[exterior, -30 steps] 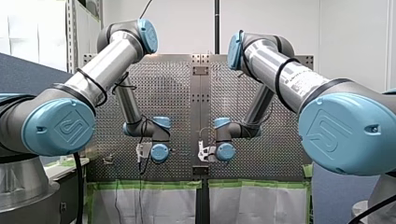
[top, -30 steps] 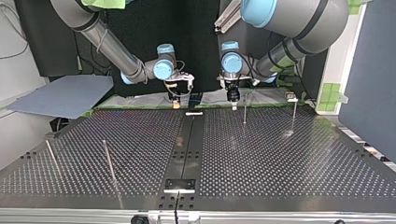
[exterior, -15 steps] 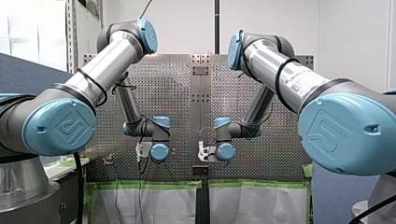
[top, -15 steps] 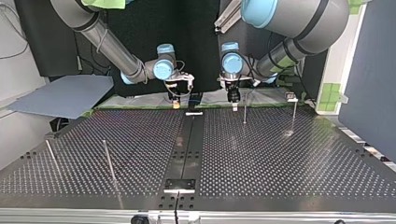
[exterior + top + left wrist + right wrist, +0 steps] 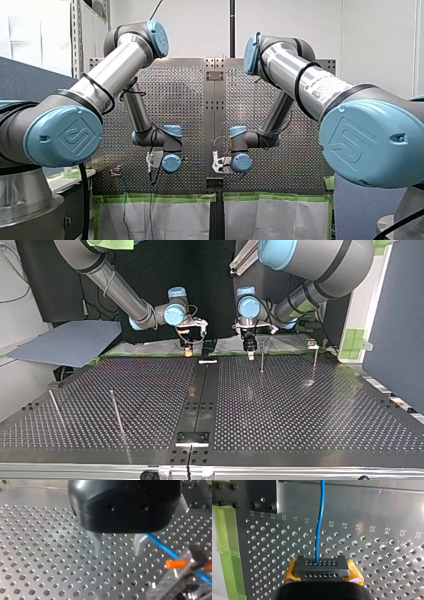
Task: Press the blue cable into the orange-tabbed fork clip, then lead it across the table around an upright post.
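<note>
Right pincer point(image 5: 322, 565) grips the blue cable point(image 5: 322, 505).

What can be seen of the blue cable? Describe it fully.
The blue cable is thin and smooth. In the right wrist view it leaves my right end effector, between its yellow pads, and runs nearly straight ahead over the perforated table. In the left wrist view it slants past an orange tab; whether it is seated is unclear.

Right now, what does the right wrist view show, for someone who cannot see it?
A blue cable runs straight ahead from my right gripper, which is shut on it, over a metal table full of small holes. Its yellow pads show at either side, and green tape lines the table's edge.
</note>
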{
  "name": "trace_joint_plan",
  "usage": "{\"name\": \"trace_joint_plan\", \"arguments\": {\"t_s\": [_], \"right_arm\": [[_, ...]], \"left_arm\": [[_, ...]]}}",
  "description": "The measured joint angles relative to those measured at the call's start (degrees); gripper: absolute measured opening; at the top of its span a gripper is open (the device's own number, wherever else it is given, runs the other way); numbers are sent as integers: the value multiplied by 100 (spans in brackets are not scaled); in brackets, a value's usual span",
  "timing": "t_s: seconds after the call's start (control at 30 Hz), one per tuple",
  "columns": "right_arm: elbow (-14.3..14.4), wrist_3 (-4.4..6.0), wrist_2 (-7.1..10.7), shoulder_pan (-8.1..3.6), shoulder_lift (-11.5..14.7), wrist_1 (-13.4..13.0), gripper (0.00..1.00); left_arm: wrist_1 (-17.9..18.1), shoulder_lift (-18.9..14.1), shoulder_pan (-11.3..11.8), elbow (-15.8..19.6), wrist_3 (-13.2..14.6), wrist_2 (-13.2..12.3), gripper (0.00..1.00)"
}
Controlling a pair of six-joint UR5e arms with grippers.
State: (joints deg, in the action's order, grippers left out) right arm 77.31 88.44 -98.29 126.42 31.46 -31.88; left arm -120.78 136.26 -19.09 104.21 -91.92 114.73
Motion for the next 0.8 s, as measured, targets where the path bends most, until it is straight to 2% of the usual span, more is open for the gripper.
{"name": "trace_joint_plan", "arguments": {"t_s": [0.07, 0.57, 0.67, 0.8], "right_arm": [[-1, 0, -1, 0, -1, 0, 0], [0, -3, 5, -10, 2, 28, 0], [-7, -21, 5, -23, 19, 77, 0], [-15, -36, 2, -31, 169, 248, 0]], "left_arm": [[11, 0, 0, 0, 14, 1, 0], [65, -4, 5, 16, 192, -16, 0], [81, -19, 7, 19, 240, -11, 0], [87, -134, 8, 33, 352, -11, 0]]}}
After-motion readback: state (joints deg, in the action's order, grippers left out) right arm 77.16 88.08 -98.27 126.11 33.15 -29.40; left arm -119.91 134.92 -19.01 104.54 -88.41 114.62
